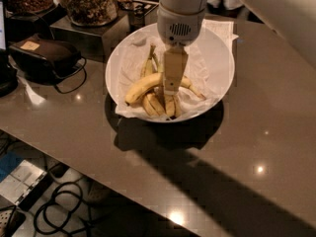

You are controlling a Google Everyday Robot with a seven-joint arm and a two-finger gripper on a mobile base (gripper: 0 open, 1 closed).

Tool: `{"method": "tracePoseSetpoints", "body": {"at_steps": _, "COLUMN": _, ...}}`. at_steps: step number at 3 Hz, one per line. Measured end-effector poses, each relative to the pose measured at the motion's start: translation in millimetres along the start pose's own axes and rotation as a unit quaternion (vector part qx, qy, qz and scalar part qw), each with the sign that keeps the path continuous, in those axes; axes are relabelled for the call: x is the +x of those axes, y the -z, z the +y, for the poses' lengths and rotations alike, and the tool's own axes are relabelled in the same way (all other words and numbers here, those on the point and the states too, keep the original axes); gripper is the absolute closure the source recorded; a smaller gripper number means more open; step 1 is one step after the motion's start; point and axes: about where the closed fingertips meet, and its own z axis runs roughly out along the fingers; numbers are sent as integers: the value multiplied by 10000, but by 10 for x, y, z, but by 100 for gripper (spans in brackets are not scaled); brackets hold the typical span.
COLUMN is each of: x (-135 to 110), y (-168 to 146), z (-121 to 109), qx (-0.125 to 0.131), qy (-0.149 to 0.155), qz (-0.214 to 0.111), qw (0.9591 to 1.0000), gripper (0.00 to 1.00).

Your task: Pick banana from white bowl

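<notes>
Down at the banana (140,87) in the white bowl (220,58), end effector (170,89), grip state unclear.
</notes>
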Motion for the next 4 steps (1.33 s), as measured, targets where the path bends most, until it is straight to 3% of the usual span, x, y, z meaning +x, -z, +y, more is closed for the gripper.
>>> {"method": "tracePoseSetpoints", "body": {"at_steps": 4, "x": -142, "y": -244, "z": -50, "qx": -187, "qy": 137, "qz": 210, "qw": 9995, "gripper": 36}}
